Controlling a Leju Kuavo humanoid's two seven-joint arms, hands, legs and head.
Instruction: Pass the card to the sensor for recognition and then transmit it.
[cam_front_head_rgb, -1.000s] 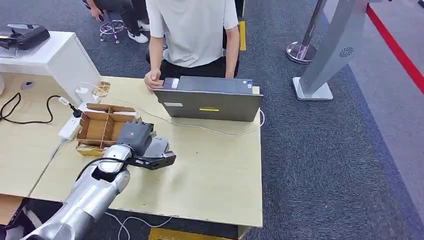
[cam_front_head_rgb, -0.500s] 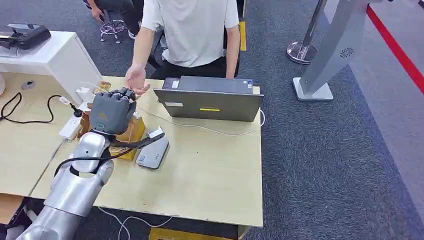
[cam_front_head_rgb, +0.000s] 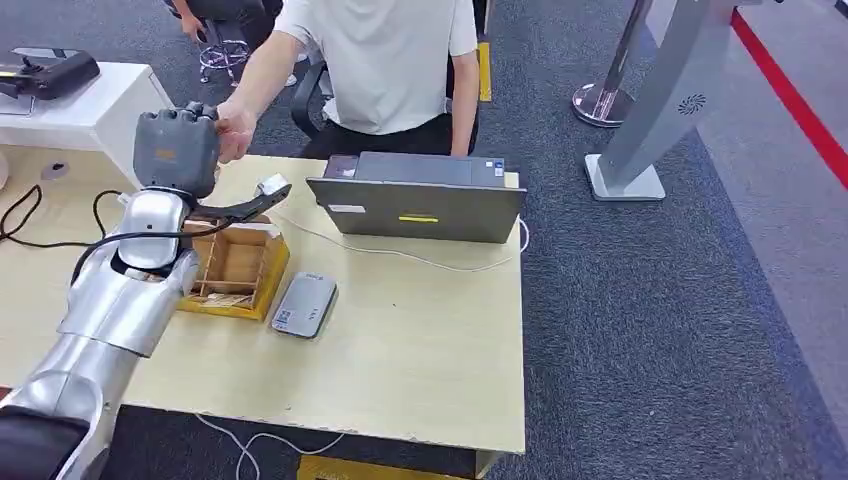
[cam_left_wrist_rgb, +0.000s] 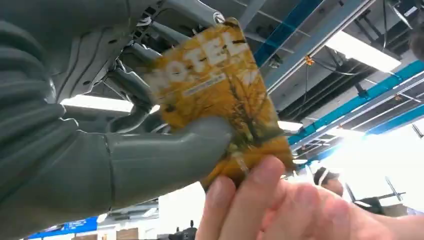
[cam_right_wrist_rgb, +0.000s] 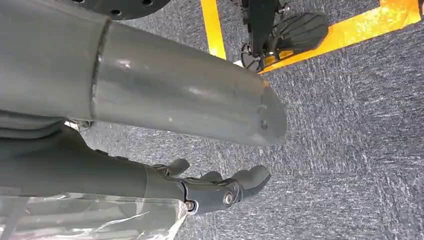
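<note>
Card (cam_left_wrist_rgb: 220, 95), yellow with hotel lettering, sits pinched between my left hand's (cam_front_head_rgb: 176, 150) thumb and its darker fingers (cam_left_wrist_rgb: 135, 75), and the person's hand (cam_left_wrist_rgb: 280, 210) touches its free edge just past my thumb tip. I see my right hand (cam_right_wrist_rgb: 200, 190) hanging empty above the carpet (cam_right_wrist_rgb: 350, 125), fingers loosely apart. The sensor (cam_front_head_rgb: 304, 304) lies on the table (cam_front_head_rgb: 420, 340), well apart from the card.

Yellow-orange card (cam_left_wrist_rgb: 220, 100) with pale lettering and a tree pattern, grey left robot hand (cam_front_head_rgb: 178, 150), silver arm (cam_front_head_rgb: 120, 300), pale wood worktop (cam_front_head_rgb: 420, 340), tan wooden box (cam_front_head_rgb: 232, 270), grey card reader (cam_front_head_rgb: 304, 304) beside the box, dark grey laptop (cam_front_head_rgb: 418, 200) with a yellow label, blue-grey carpet (cam_front_head_rgb: 650, 330).
</note>
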